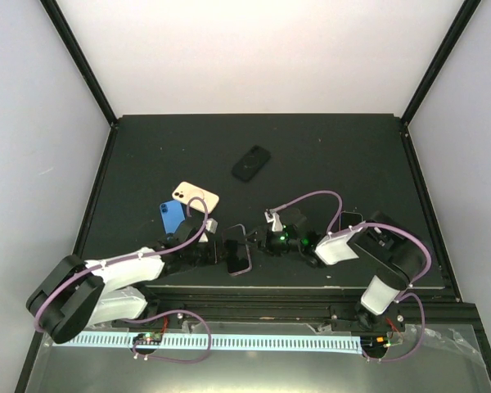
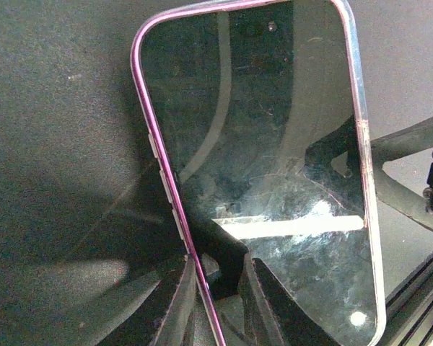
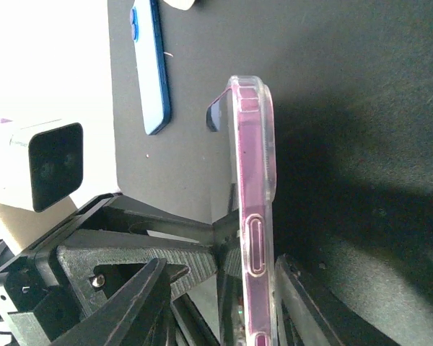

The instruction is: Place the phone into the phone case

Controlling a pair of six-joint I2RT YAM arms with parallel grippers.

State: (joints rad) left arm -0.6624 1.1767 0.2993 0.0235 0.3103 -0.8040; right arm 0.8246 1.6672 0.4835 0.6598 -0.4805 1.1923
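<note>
A purple-rimmed phone (image 1: 237, 255) with a dark screen is held up between my two arms near the table's front edge. A clear case (image 3: 268, 144) wraps its back and edge. In the left wrist view the phone (image 2: 260, 144) fills the frame, and the case rim (image 2: 361, 144) shows along its right side and top. My left gripper (image 2: 220, 270) is shut on the phone's lower left edge. My right gripper (image 3: 222, 267) is open and astride the phone, seen edge-on (image 3: 249, 238). One finger lies by the case side and the other stands well apart.
A blue phone (image 1: 173, 217) and a gold phone (image 1: 196, 196) lie left of centre. A black case (image 1: 251, 162) lies further back. The blue phone also shows in the right wrist view (image 3: 150, 65). Another dark flat item (image 1: 350, 219) lies by the right arm.
</note>
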